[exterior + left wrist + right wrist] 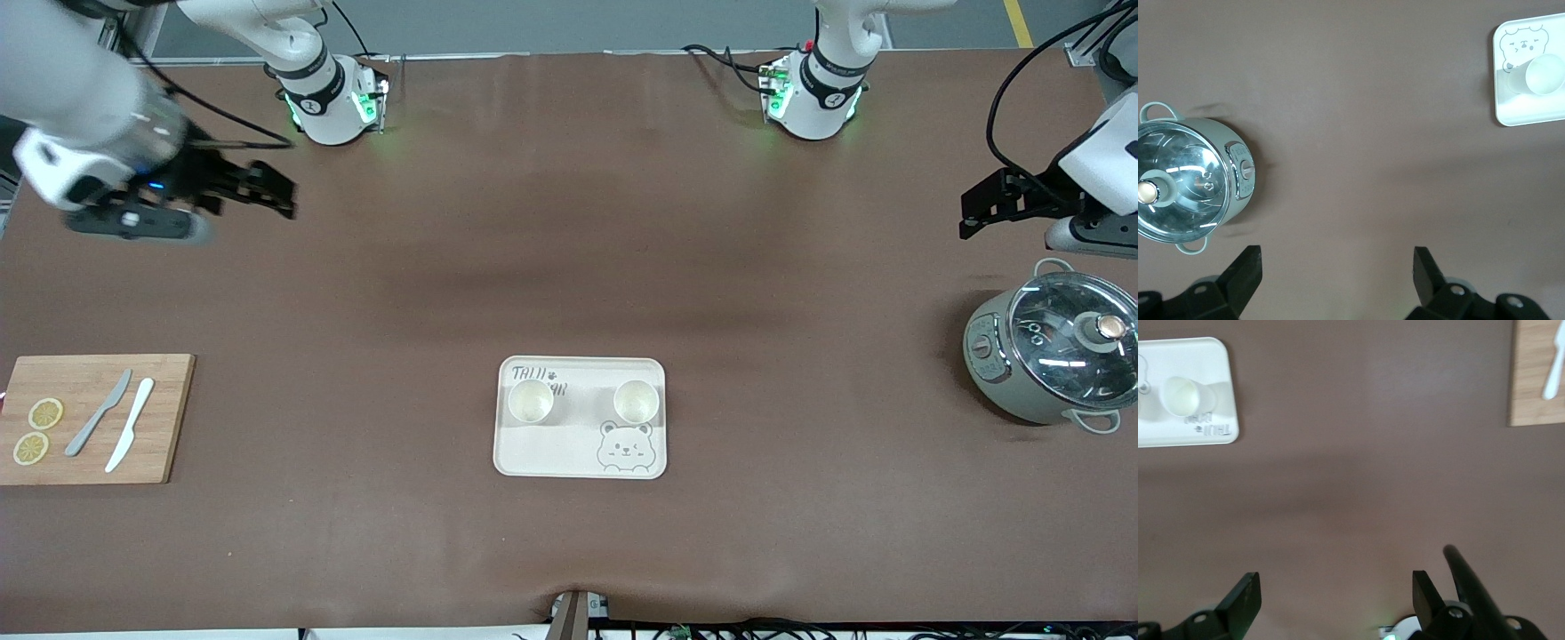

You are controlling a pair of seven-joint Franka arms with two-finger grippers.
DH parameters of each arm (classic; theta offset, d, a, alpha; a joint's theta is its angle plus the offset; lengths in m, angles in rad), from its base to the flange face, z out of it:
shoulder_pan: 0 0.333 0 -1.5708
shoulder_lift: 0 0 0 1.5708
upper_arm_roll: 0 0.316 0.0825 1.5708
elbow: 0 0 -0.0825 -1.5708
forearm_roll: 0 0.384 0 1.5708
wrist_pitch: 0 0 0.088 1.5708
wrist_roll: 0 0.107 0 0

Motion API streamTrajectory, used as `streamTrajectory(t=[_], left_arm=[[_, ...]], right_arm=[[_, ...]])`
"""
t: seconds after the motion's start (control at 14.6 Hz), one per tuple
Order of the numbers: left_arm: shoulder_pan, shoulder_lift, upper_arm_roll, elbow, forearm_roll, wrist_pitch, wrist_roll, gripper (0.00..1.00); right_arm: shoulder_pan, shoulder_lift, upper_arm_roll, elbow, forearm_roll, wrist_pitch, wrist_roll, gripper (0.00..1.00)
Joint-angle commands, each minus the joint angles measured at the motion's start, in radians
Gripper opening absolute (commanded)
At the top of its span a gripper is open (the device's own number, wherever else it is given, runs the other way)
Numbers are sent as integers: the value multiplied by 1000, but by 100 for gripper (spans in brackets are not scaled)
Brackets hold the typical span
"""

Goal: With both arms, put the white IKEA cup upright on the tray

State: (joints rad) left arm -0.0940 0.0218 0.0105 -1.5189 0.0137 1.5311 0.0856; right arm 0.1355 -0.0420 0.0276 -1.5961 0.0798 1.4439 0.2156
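The cream tray (551, 453) with a bear drawing lies on the brown table, near the front camera. Two white cups stand upright on it: one (531, 401) toward the right arm's end, one (637, 401) toward the left arm's end. The tray also shows in the left wrist view (1511, 113) with one cup (1543, 73), and in the right wrist view (1205, 430) with one cup (1183, 395). My right gripper (280, 191) is open and empty, high over bare table at the right arm's end. My left gripper (971, 213) is open and empty, up above the pot.
A grey pot with a glass lid (1053, 356) stands at the left arm's end; it also shows in the left wrist view (1188, 180). A wooden cutting board (89, 378) with two knives (116, 422) and lemon slices (37, 431) lies at the right arm's end.
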Motion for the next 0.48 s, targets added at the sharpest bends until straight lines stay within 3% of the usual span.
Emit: streamTrajectory(t=[0.0, 0.14, 0.41], left_arm=[[-4, -2, 3, 6, 11, 3, -3, 100], [-4, -2, 3, 6, 11, 1, -3, 100], [-4, -2, 3, 5, 11, 1, -3, 100]], right_arm=[[-127, -56, 18, -67, -5, 10, -137, 100], [-219, -52, 18, -67, -5, 26, -200, 100], [-228, -52, 23, -62, -93, 58, -216, 100]])
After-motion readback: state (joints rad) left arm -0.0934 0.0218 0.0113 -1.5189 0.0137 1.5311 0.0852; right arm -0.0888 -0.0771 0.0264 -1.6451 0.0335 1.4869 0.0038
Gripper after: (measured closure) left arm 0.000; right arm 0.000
